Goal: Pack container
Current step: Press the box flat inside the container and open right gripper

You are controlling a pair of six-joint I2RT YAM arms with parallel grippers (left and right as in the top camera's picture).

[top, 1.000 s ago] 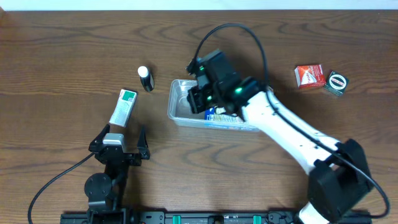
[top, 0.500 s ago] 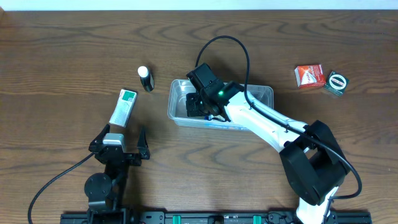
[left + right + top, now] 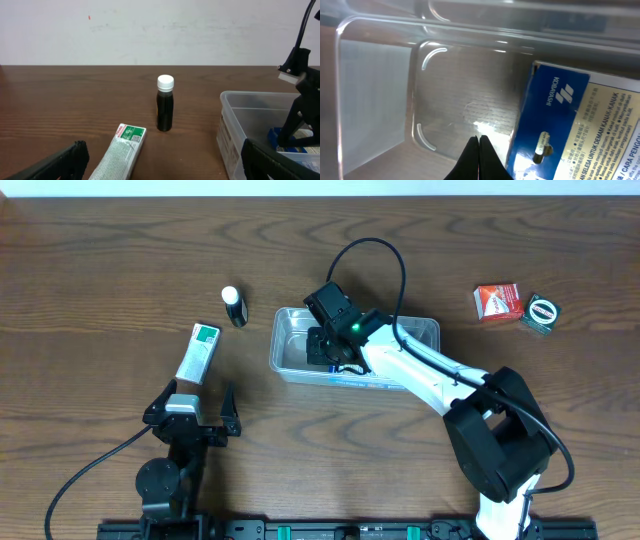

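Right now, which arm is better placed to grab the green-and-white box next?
Left, probably. The left claw, open, faces the green-and-white box close ahead; the right claw is shut, down inside the container.

Table (image 3: 100, 280) viewed from above; container (image 3: 425, 325) shared by all views: seen level, ahead-right of left gripper (image 3: 162, 150); close beneath right gripper (image 3: 479, 140).

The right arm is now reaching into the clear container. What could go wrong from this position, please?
1. The right jaws stand shut and low inside the container, close to its floor. If they rise at an angle, they might catch a wall and drag or tip the tub.
2. The blue box lies right beside the fingertips. A sideways move could push it against the wall or out of place.
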